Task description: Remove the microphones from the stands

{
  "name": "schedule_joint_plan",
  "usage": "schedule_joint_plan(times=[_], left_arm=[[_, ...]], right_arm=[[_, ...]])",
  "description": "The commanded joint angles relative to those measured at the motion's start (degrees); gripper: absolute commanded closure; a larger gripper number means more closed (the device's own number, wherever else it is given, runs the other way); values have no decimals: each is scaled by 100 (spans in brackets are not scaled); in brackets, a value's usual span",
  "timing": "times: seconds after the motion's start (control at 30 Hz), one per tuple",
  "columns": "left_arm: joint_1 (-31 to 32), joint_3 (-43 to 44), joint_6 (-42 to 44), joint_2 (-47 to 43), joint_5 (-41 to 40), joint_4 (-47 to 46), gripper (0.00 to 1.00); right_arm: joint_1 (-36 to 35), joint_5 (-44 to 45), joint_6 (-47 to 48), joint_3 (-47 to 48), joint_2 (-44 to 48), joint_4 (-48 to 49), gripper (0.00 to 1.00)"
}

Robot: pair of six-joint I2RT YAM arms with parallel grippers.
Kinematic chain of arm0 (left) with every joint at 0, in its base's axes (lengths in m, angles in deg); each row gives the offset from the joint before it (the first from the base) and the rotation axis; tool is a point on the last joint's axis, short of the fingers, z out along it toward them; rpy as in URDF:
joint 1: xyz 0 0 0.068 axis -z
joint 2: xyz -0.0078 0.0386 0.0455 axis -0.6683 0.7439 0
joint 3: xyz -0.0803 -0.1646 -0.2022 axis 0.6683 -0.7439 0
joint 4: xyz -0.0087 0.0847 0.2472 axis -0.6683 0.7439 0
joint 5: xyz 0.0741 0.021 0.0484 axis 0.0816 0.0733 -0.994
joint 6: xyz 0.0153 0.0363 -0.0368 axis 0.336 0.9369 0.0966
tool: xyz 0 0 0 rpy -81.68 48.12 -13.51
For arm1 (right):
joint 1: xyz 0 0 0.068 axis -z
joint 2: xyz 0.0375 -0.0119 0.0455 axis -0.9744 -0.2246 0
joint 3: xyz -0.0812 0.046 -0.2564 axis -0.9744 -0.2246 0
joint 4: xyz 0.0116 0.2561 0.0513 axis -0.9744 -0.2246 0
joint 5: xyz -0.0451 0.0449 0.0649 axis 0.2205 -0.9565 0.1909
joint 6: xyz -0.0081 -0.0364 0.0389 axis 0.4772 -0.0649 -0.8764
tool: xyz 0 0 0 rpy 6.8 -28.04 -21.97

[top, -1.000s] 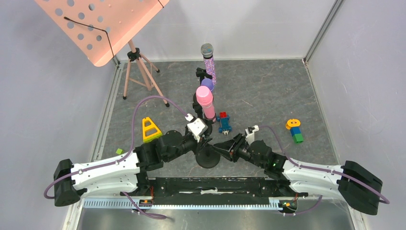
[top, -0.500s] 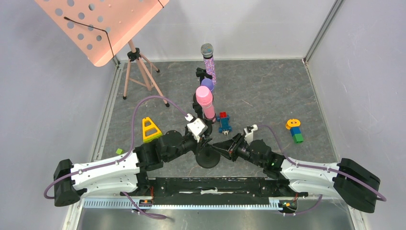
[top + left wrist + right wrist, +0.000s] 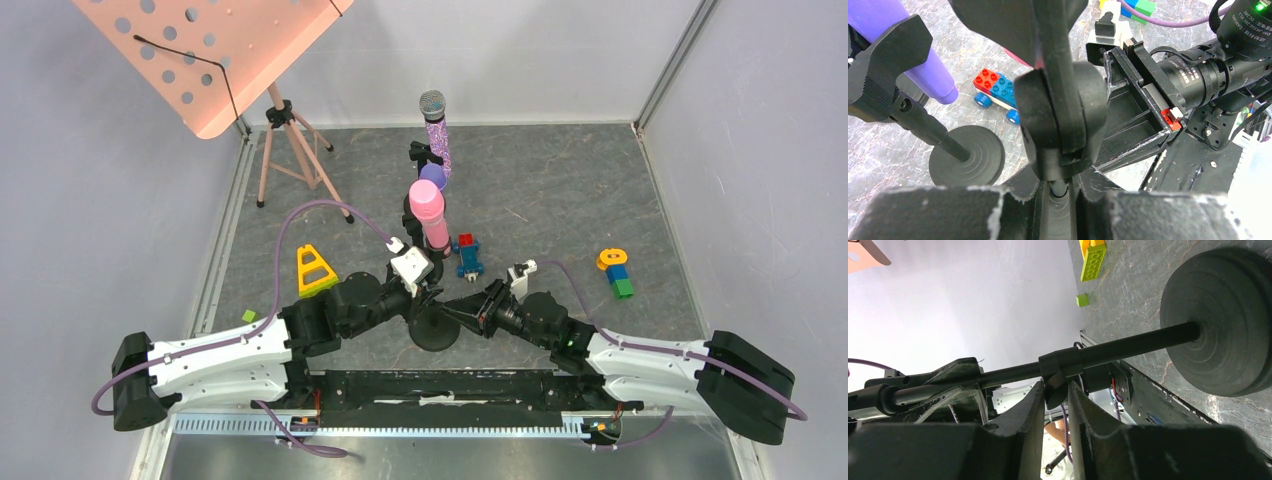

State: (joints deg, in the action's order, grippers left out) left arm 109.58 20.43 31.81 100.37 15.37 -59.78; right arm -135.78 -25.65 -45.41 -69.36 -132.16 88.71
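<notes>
Pink microphone (image 3: 427, 212) sits clipped above both my grippers, long axis near upright, head pointing up and away. Left gripper (image 3: 1060, 185) pinches the stand pole (image 3: 1128, 345) just under the clip and is nearer the microphone. Right gripper (image 3: 1055, 387) is closing on the pole's collar, closer to the base (image 3: 434, 328); both forearms lie low and converge on the pole.

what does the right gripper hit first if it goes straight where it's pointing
Probably the clamp collar on the stand pole, just ahead of its fingertips; depth is hard to judge.
</notes>
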Motion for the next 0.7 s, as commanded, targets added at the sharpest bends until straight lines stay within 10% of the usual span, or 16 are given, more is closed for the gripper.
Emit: schedule_joint_plan(times=[0.0,0.3,0.67], left_arm=[[19,72,-121,-68,60,-257,98],[20,65,-156,-48,111,-252,98],[18,62,-182,-74,109,-278,98]], right_arm=[[-10,-30,104,-44,-44,152,74],[69,-49,681,18,-243,436,94],[111,48,3981,687,-431,42,100]])
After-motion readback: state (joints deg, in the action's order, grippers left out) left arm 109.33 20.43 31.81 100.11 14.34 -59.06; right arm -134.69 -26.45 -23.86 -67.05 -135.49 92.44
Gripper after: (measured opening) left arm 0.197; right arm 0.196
